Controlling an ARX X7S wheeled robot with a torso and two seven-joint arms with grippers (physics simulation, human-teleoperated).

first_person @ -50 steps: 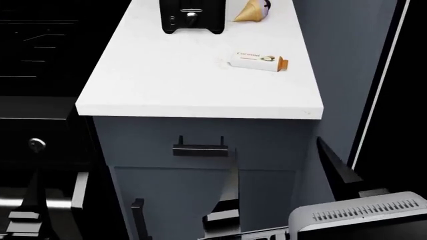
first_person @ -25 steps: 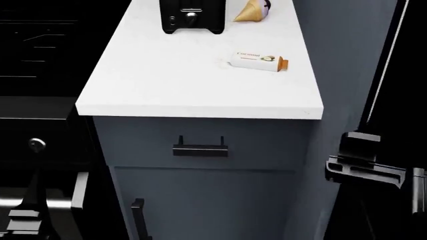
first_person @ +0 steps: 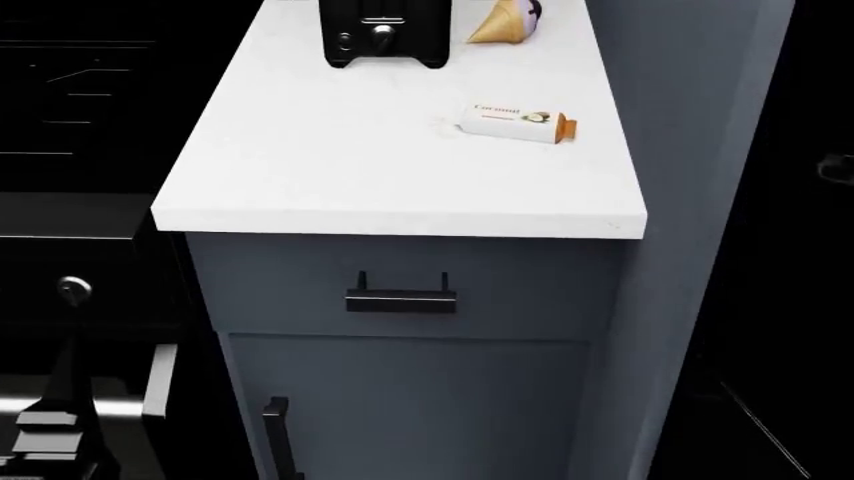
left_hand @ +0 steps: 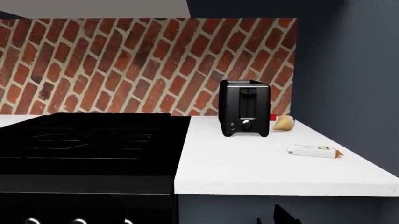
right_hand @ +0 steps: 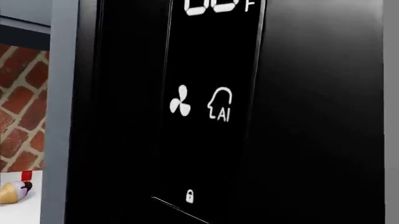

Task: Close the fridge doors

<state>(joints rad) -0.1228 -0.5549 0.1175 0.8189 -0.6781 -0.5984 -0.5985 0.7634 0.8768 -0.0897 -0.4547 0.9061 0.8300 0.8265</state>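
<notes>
From the left wrist view, a white counter (left_hand: 249, 163) runs back to a red brick wall (left_hand: 124, 60). A black toaster (left_hand: 244, 108) stands upright near the counter's back edge, with an ice-cream cone (left_hand: 283, 122) lying just beside it, toward the grey-blue side panel (left_hand: 349, 84) that rises along the counter's far side edge. A small white carton with an orange cap (left_hand: 315, 151) lies on its side nearer the front edge, close to that same panel. A black stove (left_hand: 87, 140) adjoins the counter's other side edge, its knobs showing at the picture's bottom. Two dark tips at the bottom edge may belong to the left gripper (left_hand: 277, 217), but whether they are spread or closed cannot be told. In the head view, the same counter (first_person: 334, 170) carries the toaster (first_person: 383, 32) and the cone (first_person: 503, 21) at its back edge and the carton (first_person: 518, 121) toward its right edge. Below the front edge sits a grey-blue drawer with a short black handle (first_person: 400, 296) and under it a cabinet door (first_person: 414, 410). The fridge doors (first_person: 814, 250) show as a glossy black surface at the far right, beyond the grey-blue panel; the left gripper shows at the bottom left corner, and a bit of the right one at the right edge. In the right wrist view, a fridge door (right_hand: 299, 112) fills nearly the whole picture, seen close, its dark control panel (right_hand: 206, 107) bearing white fan, AI and lock symbols. The right gripper is out of sight here.
</notes>
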